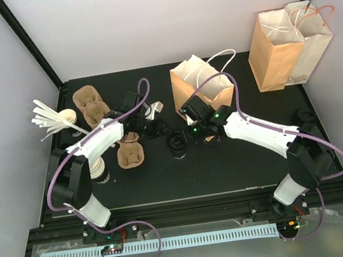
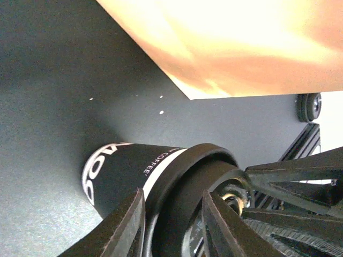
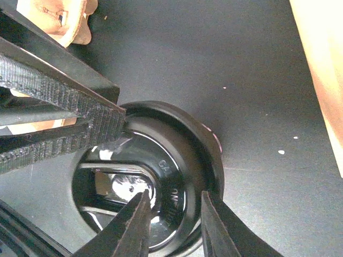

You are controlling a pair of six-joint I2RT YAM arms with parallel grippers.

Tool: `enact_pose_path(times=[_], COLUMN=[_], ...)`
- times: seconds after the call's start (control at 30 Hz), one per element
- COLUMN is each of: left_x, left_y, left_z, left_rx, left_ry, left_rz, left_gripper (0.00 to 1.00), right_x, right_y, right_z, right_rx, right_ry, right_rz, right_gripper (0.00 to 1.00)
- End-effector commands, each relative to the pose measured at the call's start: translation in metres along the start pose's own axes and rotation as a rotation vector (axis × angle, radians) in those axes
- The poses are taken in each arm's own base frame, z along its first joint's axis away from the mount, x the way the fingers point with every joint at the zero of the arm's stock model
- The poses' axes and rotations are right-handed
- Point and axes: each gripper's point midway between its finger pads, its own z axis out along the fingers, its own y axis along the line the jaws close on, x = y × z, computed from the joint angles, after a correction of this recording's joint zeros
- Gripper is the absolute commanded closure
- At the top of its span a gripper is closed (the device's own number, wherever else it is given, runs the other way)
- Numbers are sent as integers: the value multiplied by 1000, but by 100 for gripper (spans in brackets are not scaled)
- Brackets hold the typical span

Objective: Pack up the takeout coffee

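While left claw [image 2: 174, 194] and right claw [image 3: 176, 195] straddle the lid [image 3: 171, 144] of the coffee [image 2: 120, 171], clamped or not I cannot tell, opposing pulls could pop it off and spill.

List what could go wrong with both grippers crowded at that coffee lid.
1. The left gripper and right gripper each straddle only the lid rim of the takeout coffee. Lifting by the rim could pop the lid off.
2. Both sets of fingers share one small lid, so they could collide or tip the cup.
3. The open paper bag stands close behind, and a hasty swing might knock it.
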Motion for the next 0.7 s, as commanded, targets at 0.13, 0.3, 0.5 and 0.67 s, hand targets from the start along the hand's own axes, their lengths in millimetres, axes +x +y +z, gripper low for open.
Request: enact_pose_path(times=[0.13, 0.3, 0.5, 0.67], left_x=[-24, -30, -18, 16], left_y=[-45, -51, -55, -52], left_z=[-23, -31, -51, -57], left_rx=[83, 79, 64, 130], left_ry=[-68, -85, -135, -170], left_rz=[79, 92, 99, 38], left_gripper=[58, 48, 47, 47], right_x=[-7, -9, -16, -25], right_y=[0, 3, 12, 13], right_z=[-13, -15, -28, -28], right_rx=[57, 47, 20, -9], right_ry=[1, 5, -12, 3], right_rz=[-32, -52, -215, -273], right_gripper=[68, 66, 54, 50])
